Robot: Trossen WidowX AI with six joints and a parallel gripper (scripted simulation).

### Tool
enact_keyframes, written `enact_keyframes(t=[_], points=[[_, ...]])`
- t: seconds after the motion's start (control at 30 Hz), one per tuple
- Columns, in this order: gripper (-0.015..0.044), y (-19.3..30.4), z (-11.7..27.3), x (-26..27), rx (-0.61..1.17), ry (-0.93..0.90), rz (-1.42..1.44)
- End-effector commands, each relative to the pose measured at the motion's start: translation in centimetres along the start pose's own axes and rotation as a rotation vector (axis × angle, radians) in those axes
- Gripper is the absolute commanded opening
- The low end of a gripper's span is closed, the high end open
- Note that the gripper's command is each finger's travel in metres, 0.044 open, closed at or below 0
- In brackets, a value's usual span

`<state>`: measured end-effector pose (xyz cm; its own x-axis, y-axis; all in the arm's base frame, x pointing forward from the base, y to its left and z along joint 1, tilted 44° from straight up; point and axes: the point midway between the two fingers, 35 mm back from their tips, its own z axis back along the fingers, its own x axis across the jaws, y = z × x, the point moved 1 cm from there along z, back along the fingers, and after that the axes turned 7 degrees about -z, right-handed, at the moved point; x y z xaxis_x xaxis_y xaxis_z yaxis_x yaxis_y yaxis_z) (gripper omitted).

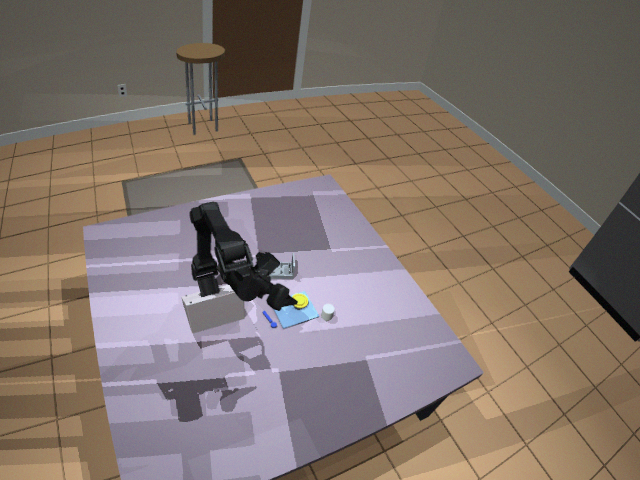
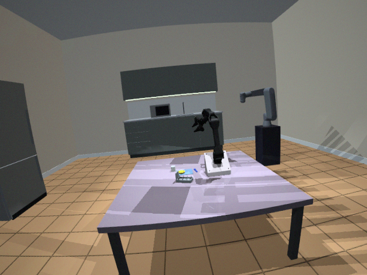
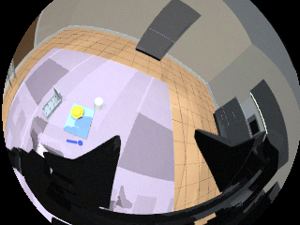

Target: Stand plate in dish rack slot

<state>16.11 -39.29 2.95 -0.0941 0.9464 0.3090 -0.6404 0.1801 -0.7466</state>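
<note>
A small round yellow plate [image 1: 300,300] [image 2: 181,171] [image 3: 77,112] lies flat on a blue mat [image 1: 295,317] [image 2: 188,172] [image 3: 77,127], near the mat's edge on the rack's side. The grey dish rack [image 1: 284,270] [image 2: 184,180] [image 3: 52,104] stands on the table beside the mat, with a taller panel at one end; no plate shows in it. My gripper [image 1: 286,283] [image 2: 194,128] [image 3: 158,137] is open and empty, high above the table. In the top view one fingertip overlaps the plate's edge, but the exterior view shows the gripper far above it.
A white cup [image 1: 327,312] [image 2: 172,168] [image 3: 98,103] stands just off the mat, near the plate. A blue spoon-like utensil [image 1: 269,319] [image 2: 195,170] [image 3: 75,142] lies on the mat's other side, towards the arm's white base [image 1: 217,312] [image 2: 217,171].
</note>
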Motion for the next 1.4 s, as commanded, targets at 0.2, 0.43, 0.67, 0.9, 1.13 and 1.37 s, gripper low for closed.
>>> enact_keyframes(t=[0.2,0.43,0.67,0.9,1.13,1.37], points=[[0.0400,-4.5,-8.9,6.1,0.231,-0.211,-0.154],[0.0400,-6.4,-14.0,11.3,0.413,-0.300,-0.212],[0.0400,-7.5,-18.1,17.0,0.608,-0.347,-0.262],[0.0400,-7.6,-21.2,23.3,0.832,-0.344,-0.323],[0.0400,-7.5,-21.7,24.6,0.879,-0.336,-0.332],[0.0400,-4.5,-24.5,26.4,0.878,-0.334,-0.332]])
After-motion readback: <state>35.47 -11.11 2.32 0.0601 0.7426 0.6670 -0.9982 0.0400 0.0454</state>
